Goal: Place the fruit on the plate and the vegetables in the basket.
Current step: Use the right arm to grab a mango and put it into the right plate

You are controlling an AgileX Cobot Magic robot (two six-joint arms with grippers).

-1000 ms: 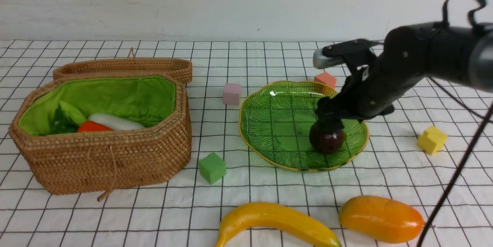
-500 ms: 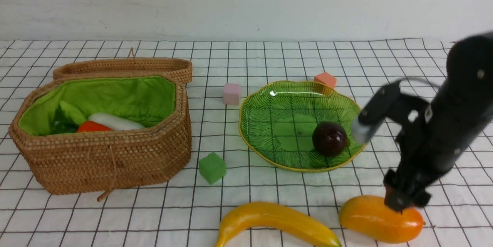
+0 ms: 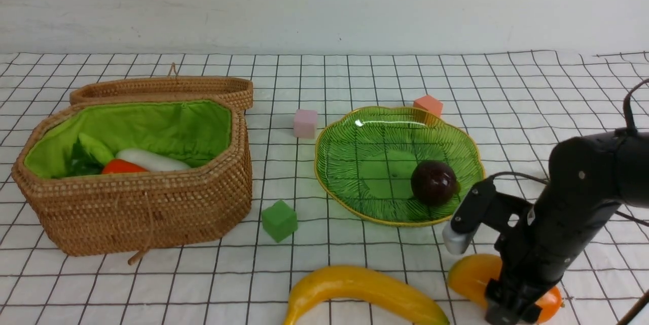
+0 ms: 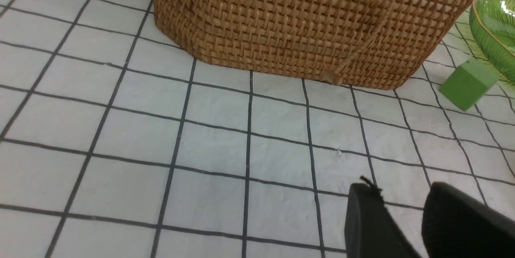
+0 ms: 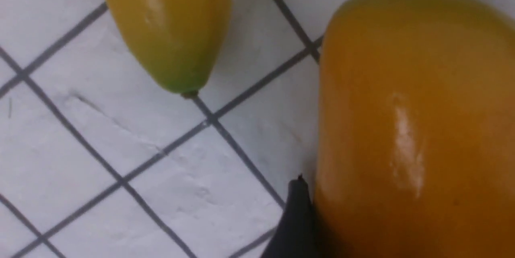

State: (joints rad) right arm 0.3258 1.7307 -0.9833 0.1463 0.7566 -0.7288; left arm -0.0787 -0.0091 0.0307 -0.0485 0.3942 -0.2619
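- The basket (image 3: 142,213) holds the vegetables (image 3: 121,167); the left gripper (image 4: 410,205) is low before its front wall, fingers slightly parted, empty.
- The plate (image 3: 355,152) carries the maroon fruit (image 3: 433,183).
- The banana (image 3: 360,289) lies off the plate.
- The right gripper (image 3: 512,310) sits on the mango (image 3: 469,277); I cannot tell whether it is clamped.

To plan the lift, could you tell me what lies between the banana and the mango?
Between banana and mango: bare cloth, per the right wrist view, plus one finger of the right gripper beside the mango.
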